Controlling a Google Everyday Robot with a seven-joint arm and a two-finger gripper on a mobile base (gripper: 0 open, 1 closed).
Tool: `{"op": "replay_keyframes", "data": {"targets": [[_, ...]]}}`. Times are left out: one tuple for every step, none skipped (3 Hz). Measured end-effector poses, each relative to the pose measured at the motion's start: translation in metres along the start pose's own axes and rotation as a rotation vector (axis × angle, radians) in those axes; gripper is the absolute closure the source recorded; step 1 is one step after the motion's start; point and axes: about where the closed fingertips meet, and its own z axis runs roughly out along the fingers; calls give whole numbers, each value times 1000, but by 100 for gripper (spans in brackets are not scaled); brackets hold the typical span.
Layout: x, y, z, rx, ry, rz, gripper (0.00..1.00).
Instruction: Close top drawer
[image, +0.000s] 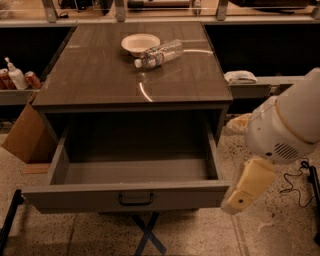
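Note:
The top drawer (75, 198) is pulled far out of the grey-brown cabinet (100, 85). Its deep box is empty. Its flat front panel faces me, with a small black bar handle (136, 200) at the centre. My gripper (246, 189) hangs at the lower right on the white arm (287, 125). It sits just beside the right end of the drawer's front panel, at about the panel's height. I cannot tell whether it touches the panel.
A white bowl (140, 43) and a lying water bottle (160, 53) are on the cabinet top. A cardboard box (25, 137) leans at the left. Bottles (15, 77) stand on the left shelf. A cable (295, 186) lies on the floor at the right.

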Motion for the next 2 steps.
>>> {"op": "replay_keyframes", "data": {"targets": [[0,5,4,-16,-2,7,0],[0,4,5,9,16,0,0]]}}
